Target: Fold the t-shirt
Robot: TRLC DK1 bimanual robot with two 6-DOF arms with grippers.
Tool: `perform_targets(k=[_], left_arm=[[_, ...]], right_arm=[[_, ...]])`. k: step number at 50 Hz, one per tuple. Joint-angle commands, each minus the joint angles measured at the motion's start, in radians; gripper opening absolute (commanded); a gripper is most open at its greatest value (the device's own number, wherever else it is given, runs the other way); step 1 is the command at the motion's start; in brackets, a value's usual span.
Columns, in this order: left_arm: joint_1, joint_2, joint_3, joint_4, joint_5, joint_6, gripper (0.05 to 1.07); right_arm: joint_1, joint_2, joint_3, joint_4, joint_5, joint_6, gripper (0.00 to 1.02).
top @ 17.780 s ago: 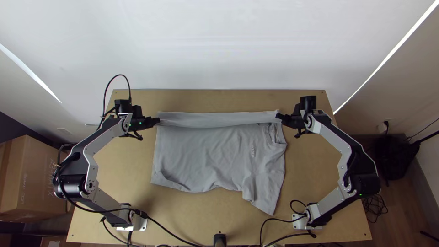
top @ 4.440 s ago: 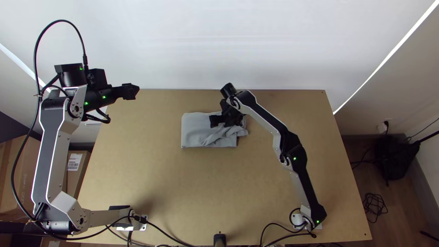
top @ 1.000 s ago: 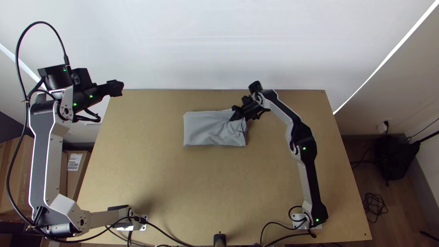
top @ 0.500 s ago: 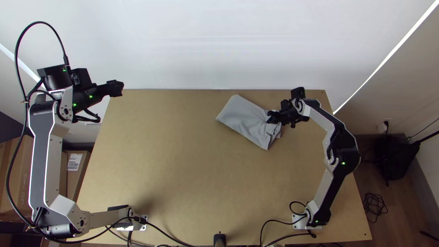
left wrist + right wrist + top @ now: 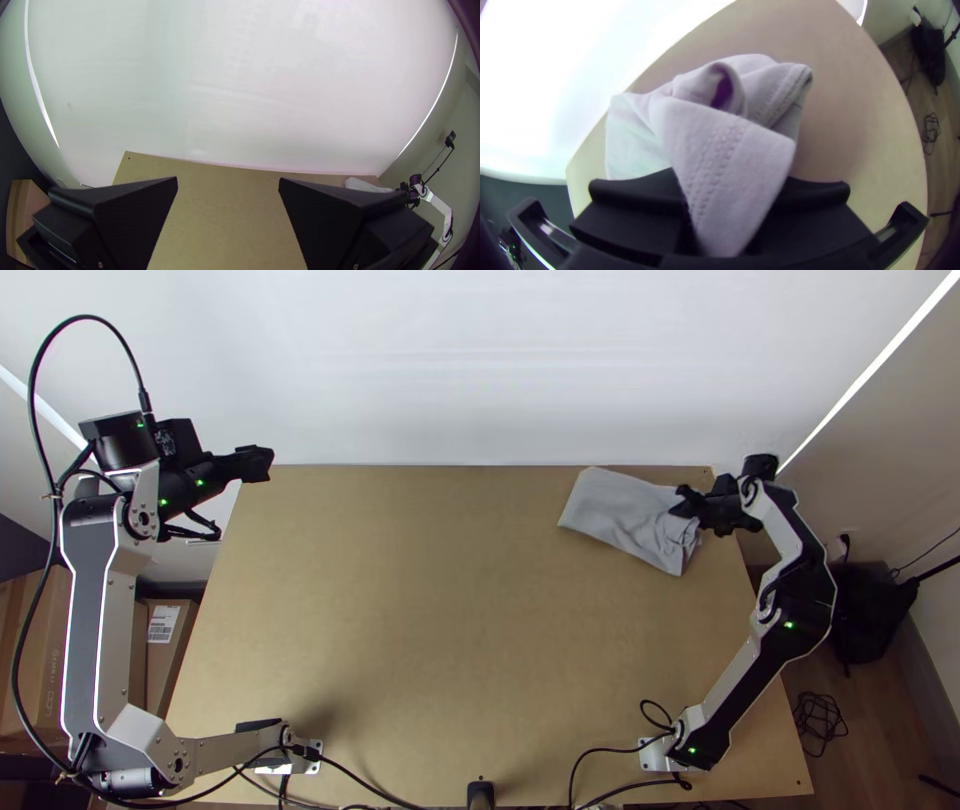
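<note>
Between the right jaws, closed on a stitched edge (image 5: 720, 165), a rumpled end of the t-shirt (image 5: 620, 515) is pinched; the rest lies in a folded bundle from them toward the left jaws, by the surface's (image 5: 430, 670) far right corner. Setting it aside seems the step: best keep it low, part the jaws gently and back straight out, sparing the fold. The left jaws stand wide, holding nothing; nearside of them, off the surface, sits a cardboard box (image 5: 161, 685), contents hidden
</note>
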Motion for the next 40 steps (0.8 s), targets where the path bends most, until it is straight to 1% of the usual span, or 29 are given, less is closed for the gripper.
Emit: perform_targets(k=[1,5,10,11,18,25,26,27,28,29,32,33,34,35,40], left_arm=[[-0.004,-0.032,0.024,-0.003,0.010,0.015,1.03],[-0.003,-0.038,0.022,-0.006,0.010,0.016,1.03],[-0.001,-0.046,0.022,-0.008,0.010,0.016,1.03],[-0.001,-0.047,0.022,-0.009,0.010,0.016,1.03],[0.006,-0.055,0.021,-0.009,0.010,0.016,1.03],[0.009,-0.060,0.016,-0.011,0.010,0.016,1.03],[0.009,-0.060,0.014,-0.011,0.010,0.016,1.03],[0.009,-0.060,0.013,-0.011,0.010,0.016,1.03],[0.009,-0.061,0.011,-0.011,0.010,0.016,1.03],[0.009,-0.063,0.010,-0.011,0.010,0.016,1.03],[0.009,-0.066,0.005,-0.009,0.010,0.016,1.03],[0.008,-0.066,0.005,-0.011,0.010,0.016,1.03],[0.008,-0.067,0.004,-0.009,0.011,0.016,1.03],[0.006,-0.069,0.002,-0.009,0.011,0.016,1.03],[0.002,-0.070,-0.004,-0.008,0.010,0.016,1.03]], right_arm=[[-0.024,0.067,0.088,0.017,-0.002,0.080,0.02],[-0.044,0.099,0.142,0.019,0.004,0.132,0.02],[-0.062,0.131,0.191,0.023,0.036,0.184,0.02],[-0.067,0.139,0.200,0.025,0.051,0.192,0.02],[-0.104,0.182,0.251,0.023,0.096,0.224,0.02],[-0.144,0.203,0.266,0.025,0.111,0.223,0.02],[-0.148,0.206,0.268,0.025,0.119,0.223,0.04],[-0.153,0.208,0.268,0.025,0.128,0.221,0.10],[-0.159,0.209,0.268,0.023,0.134,0.220,0.20],[-0.164,0.211,0.268,0.023,0.140,0.220,0.33],[-0.182,0.208,0.268,0.017,0.162,0.218,0.84],[-0.188,0.205,0.268,0.014,0.168,0.217,0.96],[-0.193,0.198,0.266,0.011,0.174,0.209,0.99],[-0.199,0.191,0.265,0.011,0.180,0.203,0.99],[-0.225,0.142,0.255,0.023,0.251,0.184,0.99]])
